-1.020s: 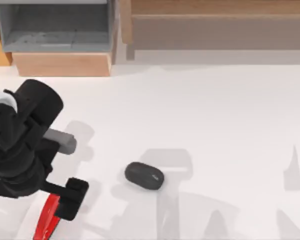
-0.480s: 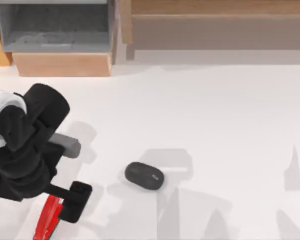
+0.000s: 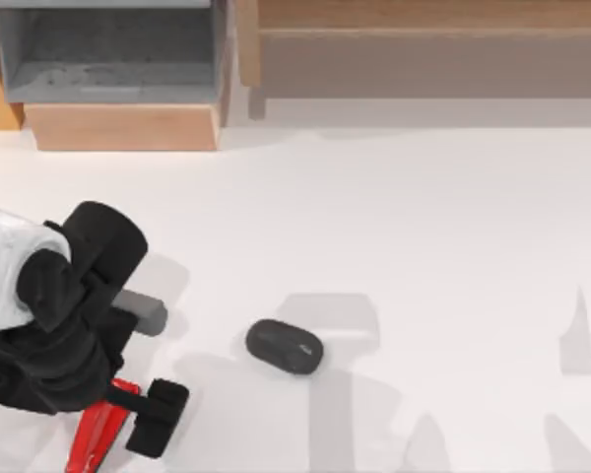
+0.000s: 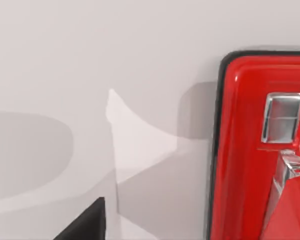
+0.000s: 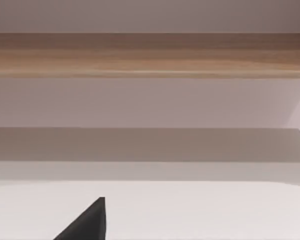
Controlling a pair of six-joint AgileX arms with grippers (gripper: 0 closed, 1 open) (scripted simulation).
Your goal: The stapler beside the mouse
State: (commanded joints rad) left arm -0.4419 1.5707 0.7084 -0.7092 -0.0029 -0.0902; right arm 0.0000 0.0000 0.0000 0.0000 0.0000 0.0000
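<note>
Nothing of the placing was done yet: the stapler (image 3: pixel 92 437) lay at the table's near left corner, well apart from the mouse (image 3: pixel 285 346), and our left gripper (image 3: pixel 128 409) stood over it, fingers spread astride, not yet clamped

The top view looks straight down from above the white table (image 3: pixel 424 227), with wooden shelving (image 3: pixel 118 123) along the upper edge of the frame and the left arm at lower left. The left wrist view sits very close above the table, facing down, with the red stapler (image 4: pixel 260 150) at the right of its frame; the same stapler (image 3: pixel 97 434) lies at the top view's lower left. The right wrist view faces level across the table towards a wooden ledge (image 5: pixel 150 55).
</note>
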